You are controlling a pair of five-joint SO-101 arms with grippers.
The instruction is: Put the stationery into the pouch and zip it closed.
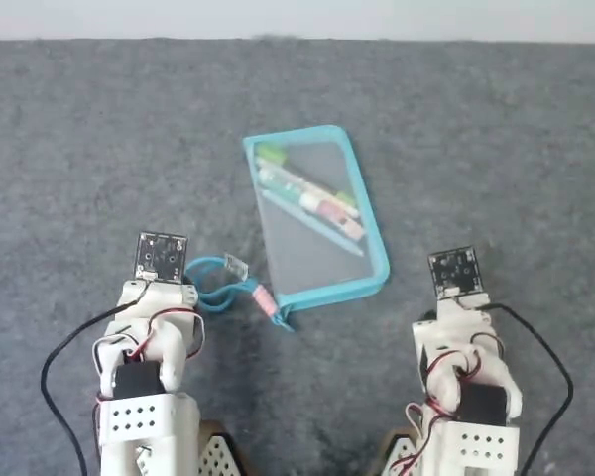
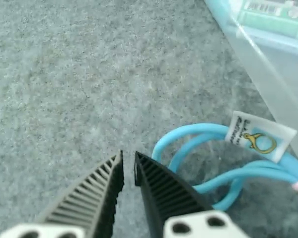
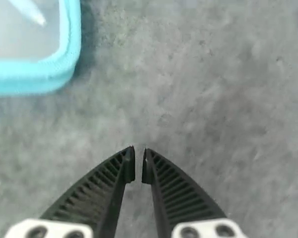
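Both arms sit low in the high view, and the pouch lies between them at centre frame, slanting from upper left to lower right. The stationery is inside it, bunched in the upper half behind the clear wall. The left gripper has its jaws all but closed, a sliver of gap, nothing held. The right gripper is the same, pinched nearly together over bare grey mat, with the pouch's teal corner in the upper left of its view.

Here's the danger spot. The blue strap loop with its white tag lies just beside the left claw's tips. A careless nudge forward could hook that loop and drag the whole pouch askew.

Whether the zip is fully home, I can't tell; the pink pull sits at the lower-left corner. If a gap remains, a tug on the strap could tip the pens toward it. With nothing bracing the far side, any pull likely just slides this light pouch across the mat.
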